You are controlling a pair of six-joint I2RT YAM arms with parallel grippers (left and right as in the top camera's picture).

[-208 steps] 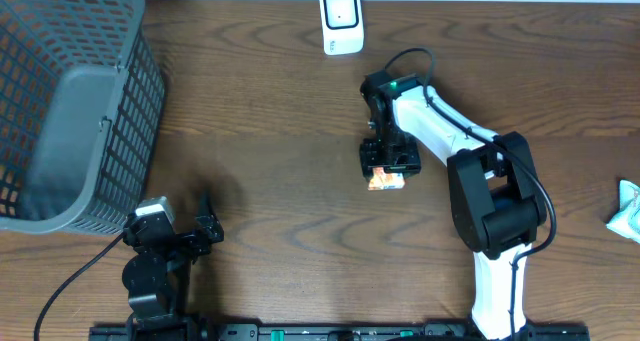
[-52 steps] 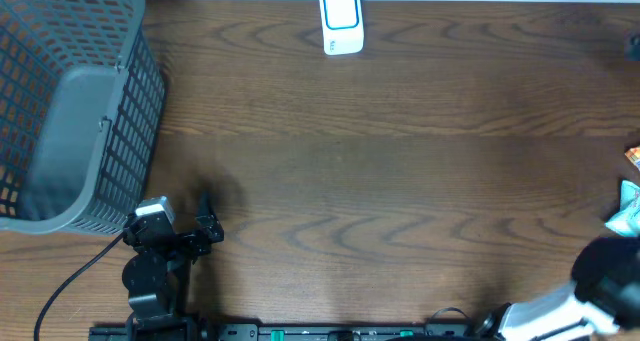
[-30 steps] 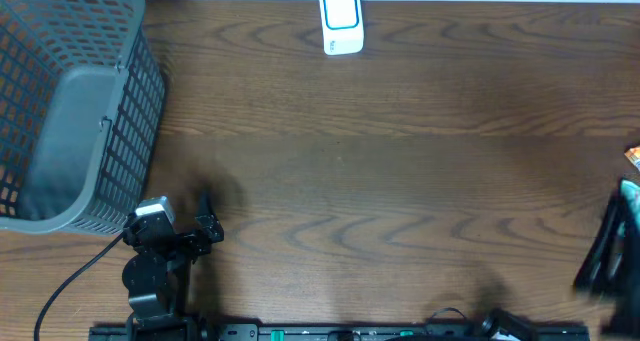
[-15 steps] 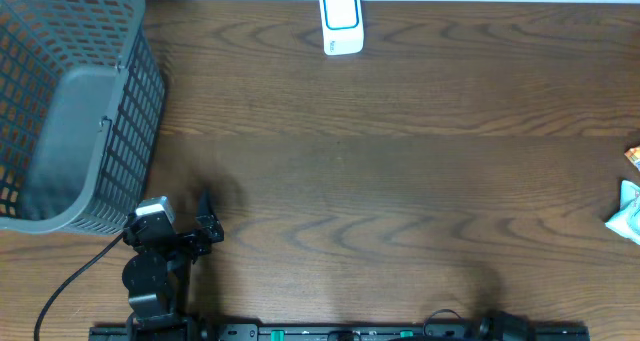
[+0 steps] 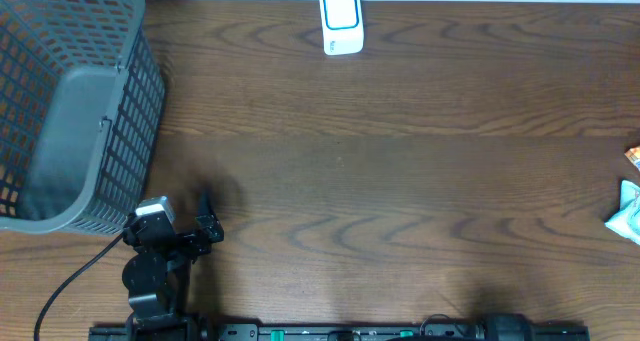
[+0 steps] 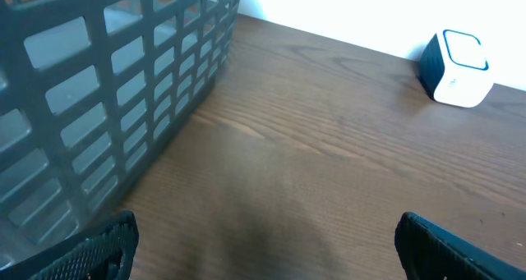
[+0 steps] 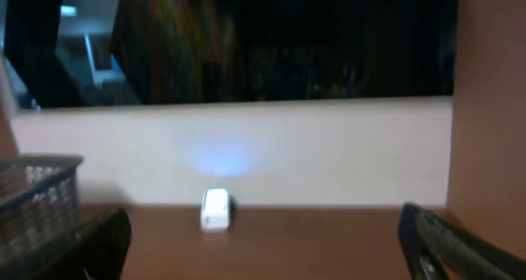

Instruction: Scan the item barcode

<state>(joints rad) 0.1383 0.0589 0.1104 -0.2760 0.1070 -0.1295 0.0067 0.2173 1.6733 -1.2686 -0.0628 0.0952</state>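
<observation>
the left gripper (image 6: 263, 255) sits low at the near-left corner of the table (image 5: 400, 181), just beside the grey mesh basket (image 5: 140, 111). its jaws stand wide apart, with dark fingertips (image 6: 90, 249) at the two bottom corners of the left wrist view and nothing between them but bare wood. the right gripper (image 7: 265, 251) is likewise spread to its full width and holds nothing. its wrist camera looks level and blurrily across the table toward the white scanner (image 5: 341, 21) and the pale wall (image 7: 246, 153) behind it. from overhead, only a dark bit of the right arm's base (image 5: 508, 327) shows at the bottom edge. the scanner stands at the far edge of the table, its blue-rimmed face visible from above. the item to scan, a small orange packet (image 5: 633, 157), lies at the far right edge of the table, partly cut off by the frame, well apart from the scanner and from both grippers. a pale teal packet (image 5: 626, 211) lies near it, on the robot's side.
</observation>
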